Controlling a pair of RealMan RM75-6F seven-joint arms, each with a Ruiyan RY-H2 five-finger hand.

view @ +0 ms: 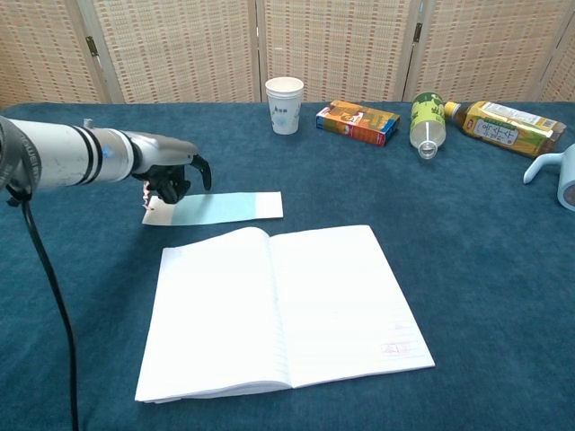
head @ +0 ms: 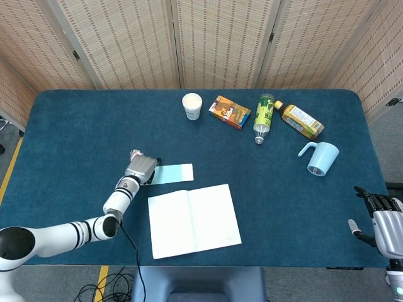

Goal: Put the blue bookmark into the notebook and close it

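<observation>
Paper-thin and light, the blue bookmark [view: 220, 207] lies flat on the tabletop [head: 283, 189] just beyond the open notebook [view: 278, 305], likely floppy and hard to lift, the left hand [view: 171, 178] pinching its near-left end.

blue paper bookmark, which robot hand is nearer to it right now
Left. The left robot hand grips the near-left end of the flat blue paper bookmark, just behind the open white notebook. The right robot hand sits far off at the table's right edge.
</observation>
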